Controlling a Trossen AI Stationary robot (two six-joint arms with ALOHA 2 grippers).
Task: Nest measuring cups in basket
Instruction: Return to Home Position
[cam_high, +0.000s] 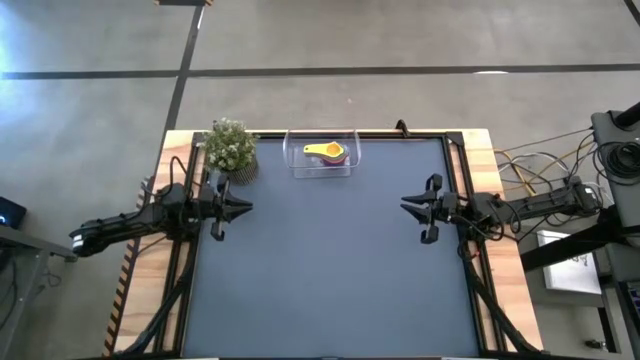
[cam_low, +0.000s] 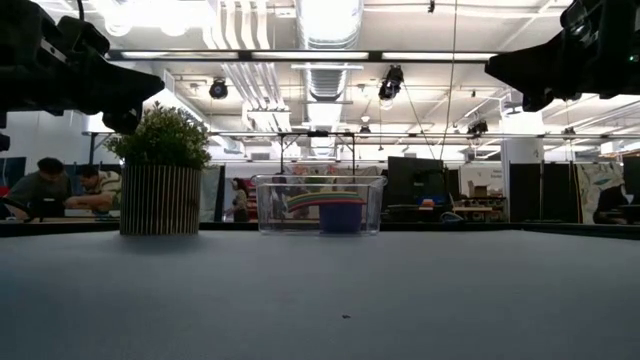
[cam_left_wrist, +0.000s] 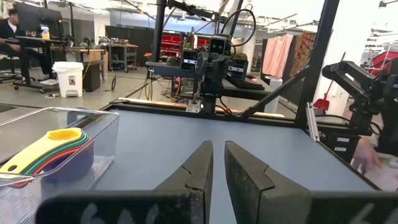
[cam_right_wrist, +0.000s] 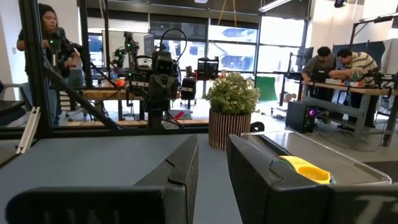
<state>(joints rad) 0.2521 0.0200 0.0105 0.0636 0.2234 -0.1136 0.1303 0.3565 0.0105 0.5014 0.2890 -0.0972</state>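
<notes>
The clear basket (cam_high: 322, 165) stands at the table's far edge, and it also shows in the low view (cam_low: 268, 205). Inside it the measuring cups (cam_high: 328, 152) are nested in one stack, the yellow one on top, with green, red and purple edges below it (cam_left_wrist: 59, 149). The stack rests on the basket's floor. My left gripper (cam_high: 245, 208) hangs over the table's left side, empty, its fingers close together (cam_left_wrist: 218, 149). My right gripper (cam_high: 407, 205) hangs over the right side, empty, its fingers also close together (cam_right_wrist: 212, 146).
A potted green plant (cam_high: 230, 148) stands at the far left corner, just left of the basket. A dark frame (cam_high: 460, 160) runs along the table's edges. The dark mat (cam_high: 330, 280) stretches between the two arms. People sit at desks in the room beyond (cam_right_wrist: 342, 62).
</notes>
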